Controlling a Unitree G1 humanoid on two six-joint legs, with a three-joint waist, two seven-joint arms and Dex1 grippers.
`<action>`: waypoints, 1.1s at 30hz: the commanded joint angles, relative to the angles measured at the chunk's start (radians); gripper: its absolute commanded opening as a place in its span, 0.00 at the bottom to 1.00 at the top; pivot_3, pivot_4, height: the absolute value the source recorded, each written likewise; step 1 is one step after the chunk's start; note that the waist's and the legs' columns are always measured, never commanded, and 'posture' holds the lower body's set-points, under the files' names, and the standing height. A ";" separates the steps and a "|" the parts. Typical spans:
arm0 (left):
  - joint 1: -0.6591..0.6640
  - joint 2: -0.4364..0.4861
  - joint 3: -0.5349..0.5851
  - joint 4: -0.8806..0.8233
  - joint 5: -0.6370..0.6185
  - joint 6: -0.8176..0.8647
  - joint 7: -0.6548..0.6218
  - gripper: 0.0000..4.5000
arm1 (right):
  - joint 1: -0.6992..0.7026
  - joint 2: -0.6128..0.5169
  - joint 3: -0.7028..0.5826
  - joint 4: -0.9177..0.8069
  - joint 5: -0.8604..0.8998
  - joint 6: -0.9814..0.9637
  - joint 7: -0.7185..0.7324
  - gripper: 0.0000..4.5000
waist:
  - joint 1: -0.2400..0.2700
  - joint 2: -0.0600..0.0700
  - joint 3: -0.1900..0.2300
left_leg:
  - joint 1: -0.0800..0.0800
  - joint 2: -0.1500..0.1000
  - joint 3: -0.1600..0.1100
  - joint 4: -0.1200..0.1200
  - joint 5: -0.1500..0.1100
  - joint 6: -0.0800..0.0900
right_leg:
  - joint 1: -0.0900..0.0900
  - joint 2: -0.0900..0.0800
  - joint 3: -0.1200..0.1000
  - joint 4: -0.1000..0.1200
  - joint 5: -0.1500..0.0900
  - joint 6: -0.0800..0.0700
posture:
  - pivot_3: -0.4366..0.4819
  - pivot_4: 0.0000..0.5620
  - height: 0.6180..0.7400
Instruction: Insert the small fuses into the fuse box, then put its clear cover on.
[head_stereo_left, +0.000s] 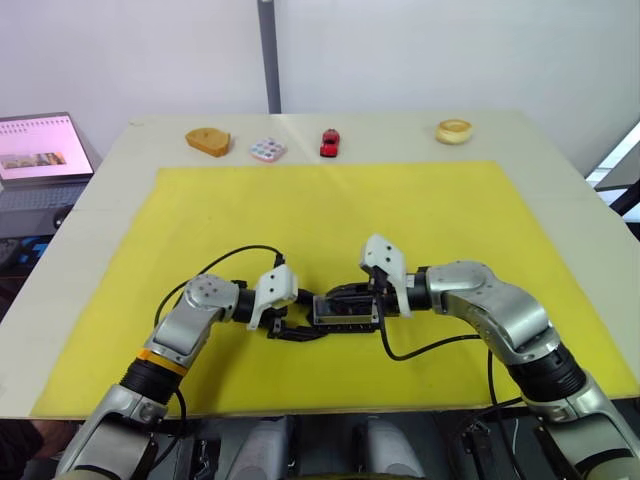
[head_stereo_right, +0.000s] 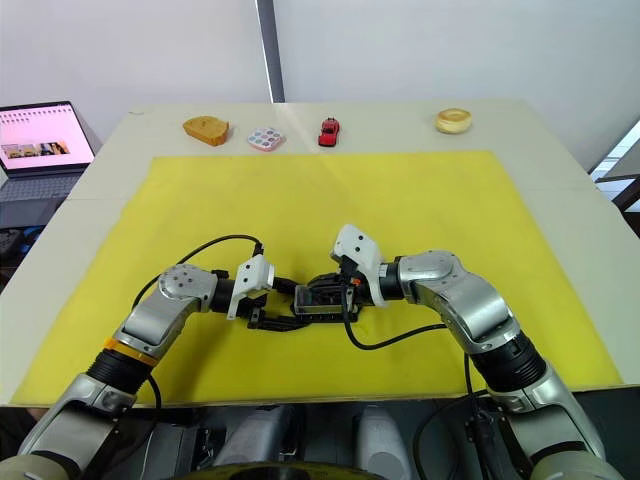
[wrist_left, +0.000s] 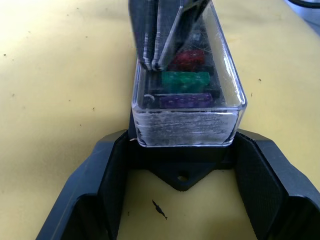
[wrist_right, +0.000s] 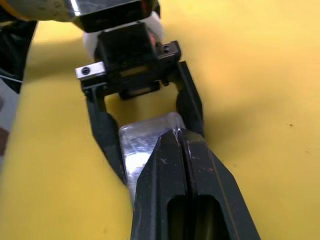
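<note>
The black fuse box (head_stereo_left: 345, 313) lies on the yellow mat (head_stereo_left: 330, 220) near its front middle, with the clear cover (wrist_left: 187, 100) sitting over it. Through the cover I see small fuses in red (wrist_left: 187, 57), teal (wrist_left: 185, 79) and purple (wrist_left: 185, 100). My left gripper (head_stereo_left: 295, 325) holds the box's left end, one finger (wrist_left: 107, 190) along each side of the base. From the right comes my right gripper (wrist_right: 177, 134), its fingers shut together and their tips resting on top of the cover (wrist_right: 142, 142).
Along the table's far edge stand a wooden block (head_stereo_left: 207, 141), a white tile with coloured dots (head_stereo_left: 267, 149), a red toy car (head_stereo_left: 330, 143) and a pale ring (head_stereo_left: 453, 131). A laptop (head_stereo_left: 40, 160) sits off the table's left. Black cables loop over the mat beside both wrists.
</note>
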 joint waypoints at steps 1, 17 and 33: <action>0.038 -0.001 -0.004 -0.008 -0.005 0.013 0.000 0.56 | 0.069 -0.014 0.018 0.055 -0.013 0.043 0.005 0.01 | 0.000 0.000 0.000 | 0.000 0.000 0.000 0.000 0.000 0.000 | 0.000 0.000 0.000 0.000 0.000 0.000 | 0.48 0.27 1.00; 0.117 0.180 0.147 -0.187 -0.110 0.130 -0.022 0.99 | 0.038 -0.108 -0.473 -0.118 0.340 0.171 -0.013 0.00 | 0.000 0.006 0.014 | -0.011 0.000 0.001 -0.001 0.001 0.003 | -0.015 0.000 0.000 0.004 0.001 0.002 | 0.48 0.27 1.00; 0.380 0.349 0.587 -0.322 -0.320 0.364 0.143 0.99 | 0.294 -0.343 -0.563 0.070 0.129 -0.146 0.151 0.00 | 0.002 0.011 0.025 | -0.021 -0.001 0.003 0.003 0.001 0.003 | -0.019 -0.003 0.000 0.004 0.002 0.003 | 0.48 0.27 1.00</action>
